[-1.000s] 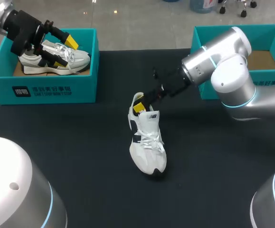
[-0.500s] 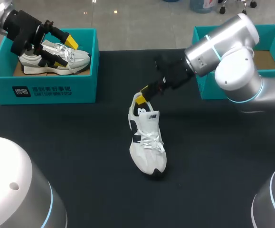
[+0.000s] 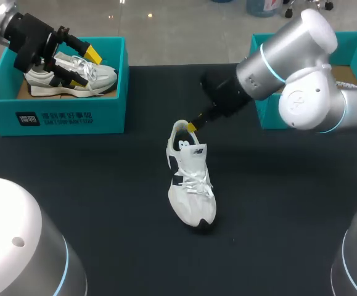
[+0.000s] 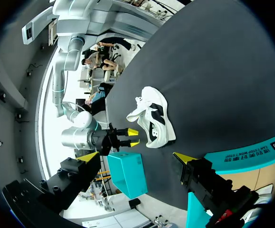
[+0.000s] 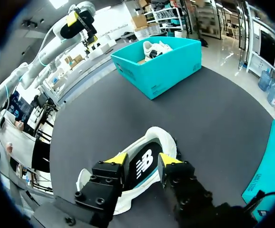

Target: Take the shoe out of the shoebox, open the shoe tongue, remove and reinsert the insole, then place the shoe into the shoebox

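- The left teal shoebox (image 3: 73, 117) stands at the far left of the black table (image 3: 104, 203), with a white-and-grey shoe in the box (image 3: 82, 79) lying on its brown floor.
- The left gripper (image 3: 82, 66) hangs over that box and above this shoe, its yellow-tipped fingers spread wide and holding nothing.
- A white shoe (image 3: 193, 185) with black side panels stands upright on its sole in the middle of the table, toe toward the near edge and heel toward the far side, well apart from both boxes.
- The right gripper (image 3: 192, 126) sits right at that shoe's heel, its fingers a little apart over the shoe's mouth, where the dark insole (image 5: 144, 164) shows between them. They clamp nothing, and whether a tip touches the collar cannot be told.
- The right teal shoebox (image 3: 261, 46) stands at the far right, partly hidden by the right arm.
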`<act>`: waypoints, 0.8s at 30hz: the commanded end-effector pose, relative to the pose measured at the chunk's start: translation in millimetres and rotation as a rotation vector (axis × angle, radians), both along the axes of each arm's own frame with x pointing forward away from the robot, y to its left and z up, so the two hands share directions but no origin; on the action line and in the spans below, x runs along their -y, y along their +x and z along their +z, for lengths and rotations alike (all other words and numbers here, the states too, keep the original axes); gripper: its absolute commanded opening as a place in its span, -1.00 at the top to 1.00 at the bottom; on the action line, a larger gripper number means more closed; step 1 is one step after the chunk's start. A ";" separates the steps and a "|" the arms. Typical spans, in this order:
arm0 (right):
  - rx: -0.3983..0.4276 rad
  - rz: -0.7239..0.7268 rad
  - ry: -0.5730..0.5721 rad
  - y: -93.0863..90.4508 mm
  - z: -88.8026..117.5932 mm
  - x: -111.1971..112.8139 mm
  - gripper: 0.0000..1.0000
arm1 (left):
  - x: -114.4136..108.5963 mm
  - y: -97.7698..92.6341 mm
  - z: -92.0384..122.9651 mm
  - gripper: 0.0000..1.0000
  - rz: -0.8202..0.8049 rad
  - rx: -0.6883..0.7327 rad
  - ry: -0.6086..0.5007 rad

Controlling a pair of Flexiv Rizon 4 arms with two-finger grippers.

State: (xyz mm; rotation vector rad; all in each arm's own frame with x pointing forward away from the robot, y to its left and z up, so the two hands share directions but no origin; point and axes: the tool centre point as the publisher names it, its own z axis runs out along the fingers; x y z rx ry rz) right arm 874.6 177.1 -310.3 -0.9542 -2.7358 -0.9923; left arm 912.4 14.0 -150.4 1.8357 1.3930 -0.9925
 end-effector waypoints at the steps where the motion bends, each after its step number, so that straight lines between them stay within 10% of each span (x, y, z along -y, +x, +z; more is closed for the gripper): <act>1: 0.083 -0.084 -0.094 -5.9 4.6 -1.0 1.00 | -0.5 -0.6 0.2 -1.00 0.000 0.002 0.003; 14: 0.083 -0.084 -0.094 -5.9 4.6 -1.0 1.00 | -0.5 -0.6 0.2 -1.00 0.000 0.002 0.003; 17: -0.097 -0.340 -0.104 2.6 2.1 0.1 1.00 | -0.5 -0.6 0.2 -1.00 0.000 0.002 0.003; 24: -0.201 -0.634 -0.245 -0.9 0.0 -2.0 1.00 | -0.5 -0.6 0.2 -1.00 0.000 0.002 0.003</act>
